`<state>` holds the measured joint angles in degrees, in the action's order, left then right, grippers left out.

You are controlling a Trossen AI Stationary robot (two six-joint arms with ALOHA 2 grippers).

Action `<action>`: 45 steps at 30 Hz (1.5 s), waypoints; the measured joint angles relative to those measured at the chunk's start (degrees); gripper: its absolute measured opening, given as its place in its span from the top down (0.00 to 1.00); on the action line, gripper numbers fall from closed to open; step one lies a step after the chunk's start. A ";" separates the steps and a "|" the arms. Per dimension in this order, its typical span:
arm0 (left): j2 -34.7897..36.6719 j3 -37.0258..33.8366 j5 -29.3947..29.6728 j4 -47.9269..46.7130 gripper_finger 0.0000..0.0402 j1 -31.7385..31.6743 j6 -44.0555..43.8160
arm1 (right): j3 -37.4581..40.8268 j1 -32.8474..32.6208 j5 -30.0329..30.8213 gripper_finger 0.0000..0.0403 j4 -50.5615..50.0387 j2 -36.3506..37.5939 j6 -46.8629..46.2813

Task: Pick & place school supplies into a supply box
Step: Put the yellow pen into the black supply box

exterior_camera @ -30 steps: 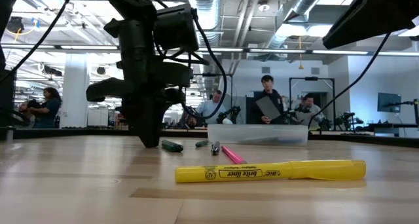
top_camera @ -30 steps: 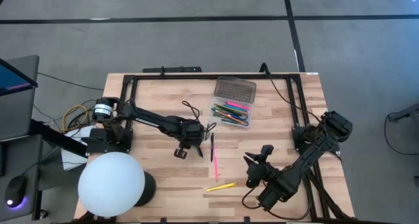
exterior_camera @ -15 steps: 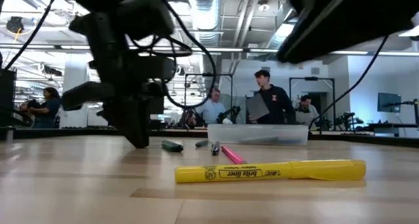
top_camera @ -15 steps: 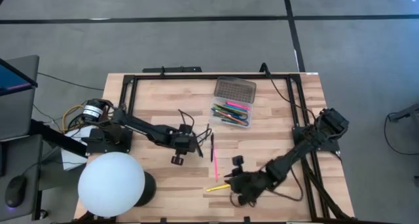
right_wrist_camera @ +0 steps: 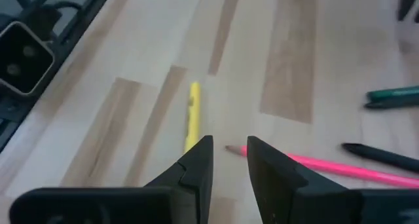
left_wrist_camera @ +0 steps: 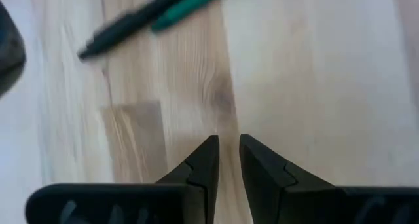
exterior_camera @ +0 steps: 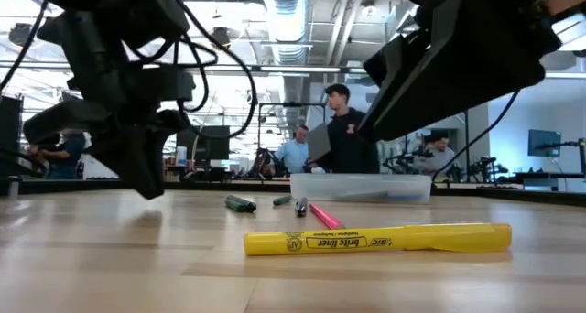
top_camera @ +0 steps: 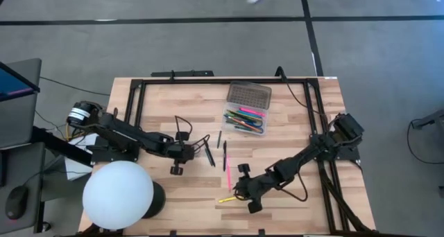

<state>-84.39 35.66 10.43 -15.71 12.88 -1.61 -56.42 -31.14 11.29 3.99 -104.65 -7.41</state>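
A yellow highlighter (top_camera: 230,198) (exterior_camera: 375,240) lies flat near the table's front edge. Behind it lie a pink pen (top_camera: 228,174), a black pen (top_camera: 225,151) and a dark green pen (top_camera: 208,152). The supply box (top_camera: 246,120) stands open toward the far side with several coloured pens inside, its dotted lid (top_camera: 248,95) beyond it. My right gripper (top_camera: 236,190) (right_wrist_camera: 229,152) hovers just over the highlighter's (right_wrist_camera: 192,122) end, slanting down, narrowly open and empty. My left gripper (top_camera: 191,152) (left_wrist_camera: 228,152) is left of the green pen (left_wrist_camera: 157,14), open by a slit, holding nothing.
A big white globe (top_camera: 118,195) stands at the table's near left corner beside the left arm. A black metal frame (top_camera: 208,81) runs along the far edge and both sides. People stand in the room behind the table (exterior_camera: 348,130).
My left gripper has drawn back toward the table's left edge, away from the pens. My right gripper has swung toward the left and come down, tipping from pointing up-table to slanting down over the yellow highlighter. The pens have stayed where they were.
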 joint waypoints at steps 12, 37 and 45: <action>-0.25 -0.50 0.35 1.39 0.86 -0.02 -2.16 | -0.09 -0.32 -3.79 0.78 3.10 -3.44 -0.09; -0.12 -0.33 0.55 3.26 0.86 -0.09 -0.56 | -2.28 -0.43 -6.13 0.78 6.43 -9.98 1.43; -0.12 -0.33 0.55 3.41 0.86 -0.09 -0.37 | -2.12 -0.21 -5.36 0.78 4.59 -10.11 0.88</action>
<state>-84.51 35.33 10.98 -12.29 12.80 -1.98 -58.54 -31.35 5.93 8.57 -114.76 -6.53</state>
